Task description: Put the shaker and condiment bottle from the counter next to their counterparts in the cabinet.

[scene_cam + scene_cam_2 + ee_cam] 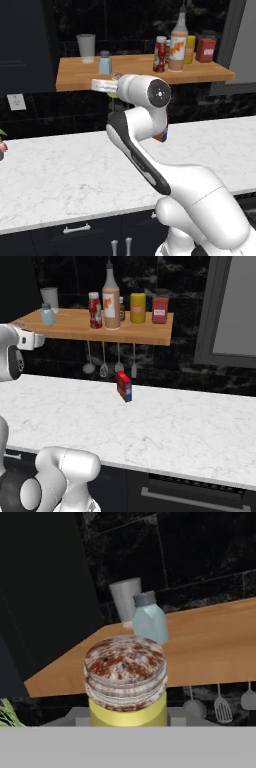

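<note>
The end effector (127,724) is clamped on the small yellow-green shaker with a mottled rust-brown and white cap (126,679), held just before the light-brown wooden cabinet shelf (210,647) — the pale blue shaker (149,619) and grey cup (123,599) stand beyond. The small red white-capped condiment bottle (160,54) stands on the shelf beside the tall orange-labelled bottle (178,42).

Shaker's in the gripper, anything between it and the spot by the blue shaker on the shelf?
Nothing visible. The shaker sits below the cabinet front edge; the board beside the pale blue shaker looks bare, with the grey cup behind it.
</note>
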{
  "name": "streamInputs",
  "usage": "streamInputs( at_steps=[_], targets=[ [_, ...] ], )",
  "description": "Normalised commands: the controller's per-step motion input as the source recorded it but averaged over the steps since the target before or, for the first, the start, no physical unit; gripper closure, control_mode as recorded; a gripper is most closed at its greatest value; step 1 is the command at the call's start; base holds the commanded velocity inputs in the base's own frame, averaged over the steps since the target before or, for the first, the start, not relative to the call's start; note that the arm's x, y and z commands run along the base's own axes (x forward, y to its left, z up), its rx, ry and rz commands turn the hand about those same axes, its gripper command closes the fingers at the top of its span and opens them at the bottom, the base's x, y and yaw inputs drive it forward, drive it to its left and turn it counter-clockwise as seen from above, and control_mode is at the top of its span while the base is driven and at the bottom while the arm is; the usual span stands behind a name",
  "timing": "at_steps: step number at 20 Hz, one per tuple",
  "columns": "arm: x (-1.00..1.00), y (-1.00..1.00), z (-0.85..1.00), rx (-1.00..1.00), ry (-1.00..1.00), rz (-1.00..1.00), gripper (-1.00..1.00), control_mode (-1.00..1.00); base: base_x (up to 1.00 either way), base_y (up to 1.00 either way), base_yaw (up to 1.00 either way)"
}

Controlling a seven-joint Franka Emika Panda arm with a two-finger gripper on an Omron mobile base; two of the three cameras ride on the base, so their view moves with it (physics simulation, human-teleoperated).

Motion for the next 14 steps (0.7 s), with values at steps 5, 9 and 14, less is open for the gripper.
streamInputs(
  at_steps=[5,9,14],
  targets=[
    [-0.17,-0.46,0.18,-0.04,0.0,-0.11,1.0,-1.0,0.0,0.0,0.0],
    [-0.12,-0.39,0.12,-0.05,0.0,-0.08,1.0,-1.0,0.0,0.0,0.0],
    [-0.03,-0.07,0.11,0.0,0.07,0.01,1.0,-1.0,0.0,0.0,0.0]
  ],
)
